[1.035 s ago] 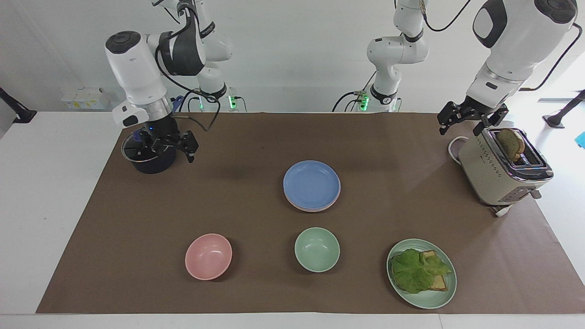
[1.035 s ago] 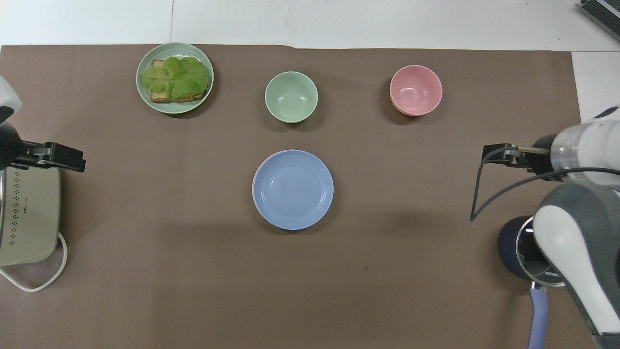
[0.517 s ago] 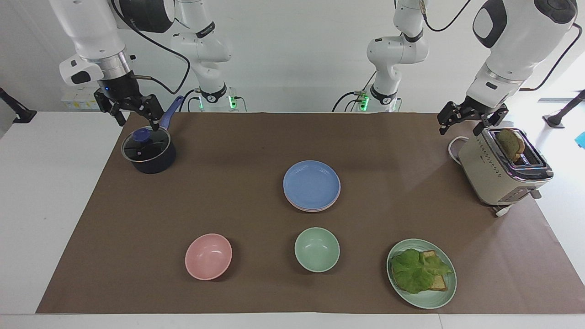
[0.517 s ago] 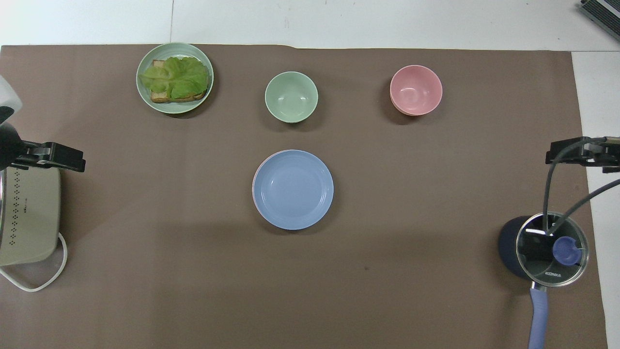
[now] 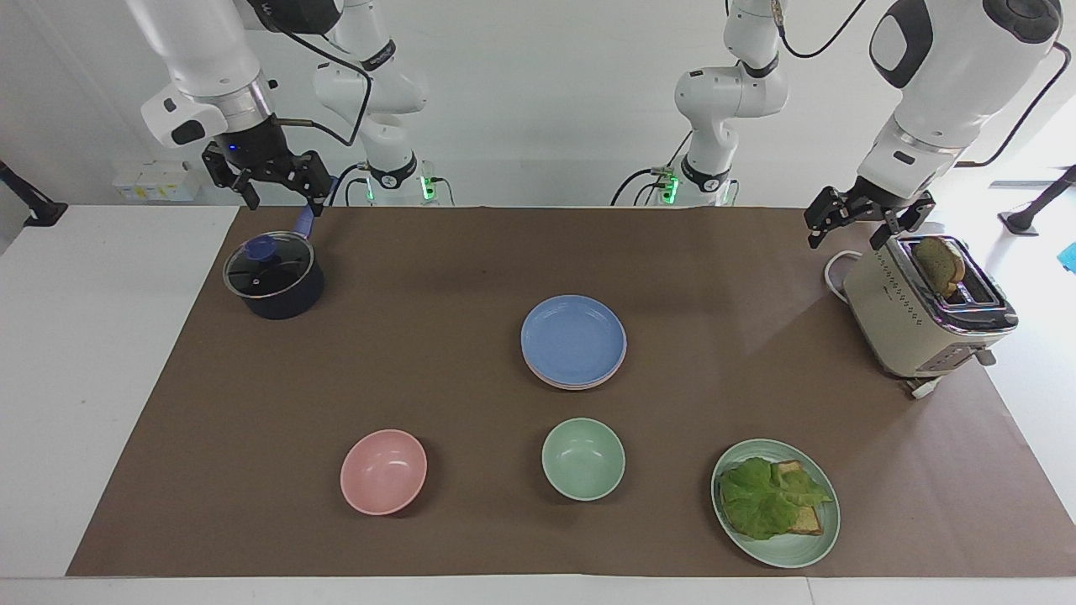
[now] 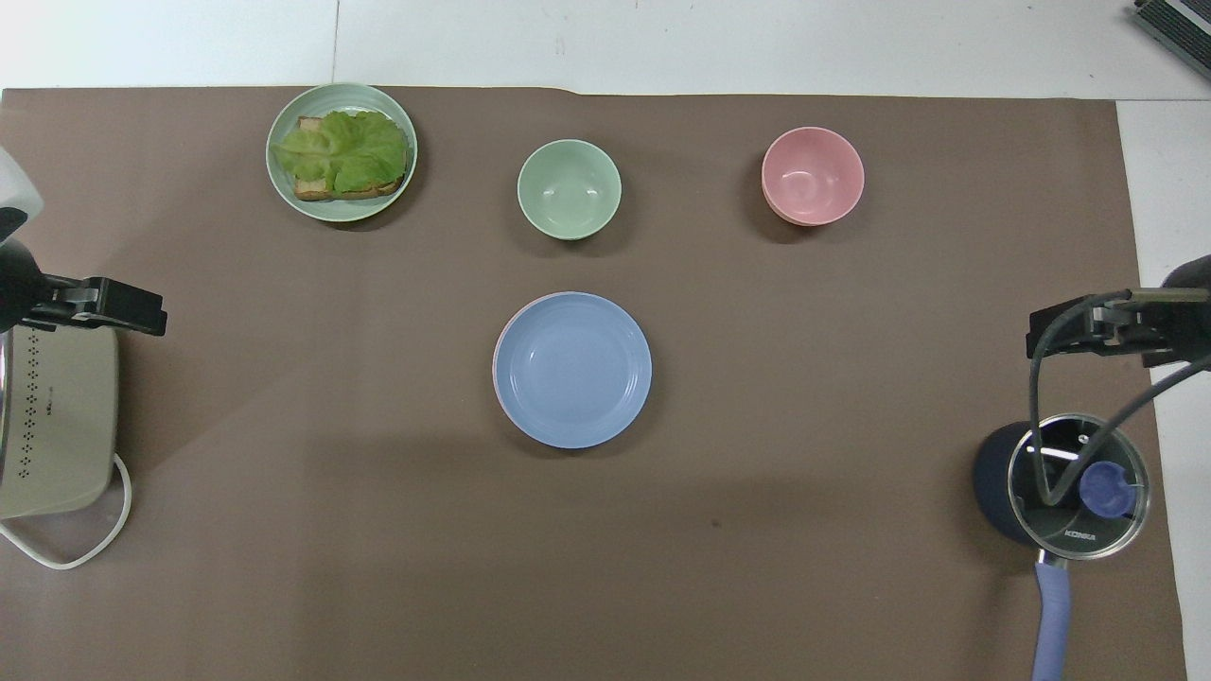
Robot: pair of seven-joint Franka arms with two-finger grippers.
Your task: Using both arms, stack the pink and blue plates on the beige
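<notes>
The blue plate [image 5: 573, 338] [image 6: 572, 369] lies at the middle of the brown mat, on top of a stack. A thin rim of the pink plate [image 5: 561, 381] [image 6: 496, 359] shows under it. The beige plate is hidden. My right gripper [image 5: 284, 200] [image 6: 1045, 339] hangs open and empty, raised over the mat beside a dark pot. My left gripper [image 5: 845, 238] [image 6: 151, 320] waits open and empty in the air beside the toaster, at the left arm's end of the table. Neither gripper touches the plates.
A dark pot with glass lid [image 5: 273, 277] stands at the right arm's end, a beige toaster holding bread [image 5: 920, 315] at the left arm's end. Farther from the robots sit a pink bowl [image 5: 383, 470], a green bowl [image 5: 583, 459] and a mint plate [image 5: 790, 556] with lettuce and toast.
My right gripper rose from low beside the pot to higher up. The left arm and the plates stayed still.
</notes>
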